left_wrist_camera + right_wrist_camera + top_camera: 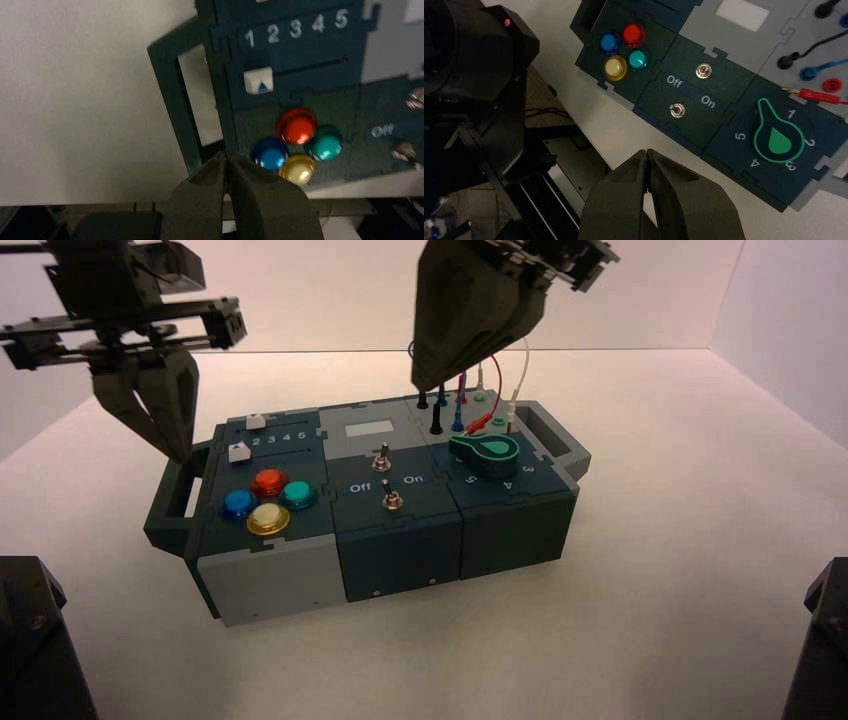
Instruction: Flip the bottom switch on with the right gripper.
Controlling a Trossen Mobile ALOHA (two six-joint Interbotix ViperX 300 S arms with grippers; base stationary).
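Observation:
The bottom switch [393, 502] [677, 110] is a tiny toggle on a silver nut, set in the box's dark middle panel just below the "Off" and "On" lettering. It also shows at the edge of the left wrist view [404, 150]. A like toggle, the top switch [381, 456] [703, 71], stands behind it. My right gripper [420, 383] [646, 151] hangs shut and empty above the front edge of the box, well clear of both switches. My left gripper [180, 453] [227, 154] is shut and empty, hovering over the box's left handle.
Blue, red, teal and yellow buttons [268, 501] cluster on the box's left panel, with two white sliders [238, 451] behind them. A green knob [483, 448] sits on the right panel, with plugged wires [478, 400] behind it. Dark stands fill the lower corners [35, 640].

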